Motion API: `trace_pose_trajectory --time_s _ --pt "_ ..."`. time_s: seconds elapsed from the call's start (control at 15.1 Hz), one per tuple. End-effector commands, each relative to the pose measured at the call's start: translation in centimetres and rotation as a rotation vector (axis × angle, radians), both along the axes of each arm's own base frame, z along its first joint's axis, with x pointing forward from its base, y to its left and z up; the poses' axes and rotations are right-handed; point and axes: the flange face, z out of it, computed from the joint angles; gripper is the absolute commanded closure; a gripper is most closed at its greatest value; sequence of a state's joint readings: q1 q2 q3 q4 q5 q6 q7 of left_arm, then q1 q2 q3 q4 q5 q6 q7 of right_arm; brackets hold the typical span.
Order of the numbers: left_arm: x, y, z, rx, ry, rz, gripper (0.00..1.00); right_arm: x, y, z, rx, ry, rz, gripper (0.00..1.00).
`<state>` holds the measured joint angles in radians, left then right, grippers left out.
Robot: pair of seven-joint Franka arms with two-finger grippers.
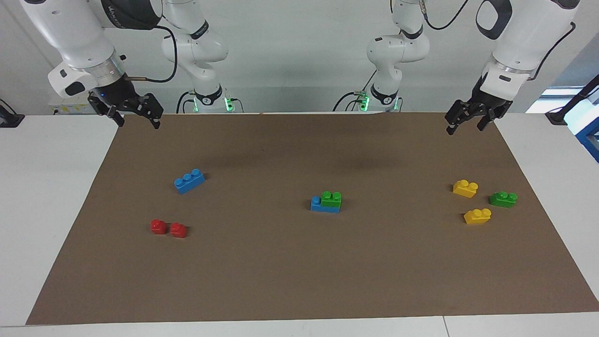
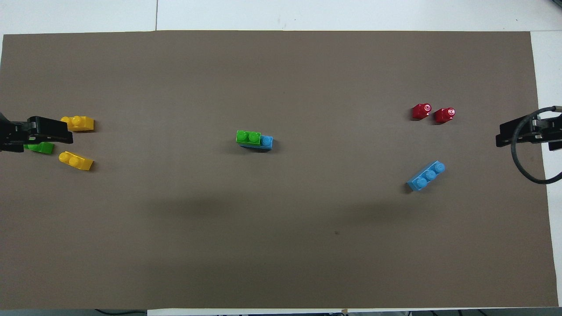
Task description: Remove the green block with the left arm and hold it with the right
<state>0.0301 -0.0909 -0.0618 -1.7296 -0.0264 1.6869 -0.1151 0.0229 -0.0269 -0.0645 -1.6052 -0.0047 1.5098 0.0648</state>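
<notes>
Facing view: brown mat [image 1: 299, 262] covered the table. At its middle, the green block [image 1: 331, 199] sat stacked on a blue brick [image 1: 323, 206], covering two of its studs and leaving one stud bare at the end toward the right arm. Relative to this stack, a loose blue brick [image 1: 189, 181] and two red blocks [image 1: 168, 228] lay toward the right arm's end, the red pair farther from the robots. Two yellow bricks [image 1: 465, 188] and a second green brick [image 1: 503, 199] lay toward the left arm's end. The left gripper [image 1: 468, 122] hung raised over its own end of the mat, fingers spread and holding nothing; the right gripper [image 1: 138, 117] waited likewise over the mat's edge at its own end, fingers apart and holding nothing.

Overhead view: the green block [image 2: 248, 137] remained seated on the blue brick [image 2: 266, 141] at the mat's middle. The left gripper [image 2: 39, 134] partly covered the second green brick [image 2: 41, 148]; the right gripper [image 2: 524, 134] showed at the frame's edge, well apart from the stack.
</notes>
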Motion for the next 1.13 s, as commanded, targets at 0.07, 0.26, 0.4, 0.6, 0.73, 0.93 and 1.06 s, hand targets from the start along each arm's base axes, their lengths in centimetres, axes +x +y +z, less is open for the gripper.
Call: trace_pose_trajectory --time_s 0.07,0.26,0.4,0.6,0.73,0.93,1.06 --pt "0.2 0.0 0.1 -0.017 -0.008 -0.010 0.00 0.0 0.2 0.1 -0.003 -0.012 -0.015 0.00" --pt "0.3 0.2 0.1 -0.017 -0.010 -0.007 0.00 0.0 0.3 0.1 -0.001 -0.012 -0.013 0.00" --pt "0.3 0.3 0.1 -0.017 -0.009 -0.005 0.00 0.0 0.2 0.1 -0.001 -0.012 -0.013 0.00" --pt "0.3 0.7 -0.2 -0.017 -0.018 0.004 0.00 0.0 0.2 0.1 0.002 -0.010 -0.013 0.00" --pt "0.3 1.1 -0.4 -0.017 -0.018 0.012 0.00 0.0 0.3 0.0 0.002 -0.009 -0.012 0.00" --pt "0.2 1.1 -0.3 -0.017 -0.018 0.018 0.00 -0.1 0.3 0.0 0.003 -0.007 -0.012 0.00" --pt "0.2 1.2 -0.5 -0.018 -0.016 0.025 0.00 -0.1 0.2 -0.1 0.004 -0.004 -0.013 0.00"
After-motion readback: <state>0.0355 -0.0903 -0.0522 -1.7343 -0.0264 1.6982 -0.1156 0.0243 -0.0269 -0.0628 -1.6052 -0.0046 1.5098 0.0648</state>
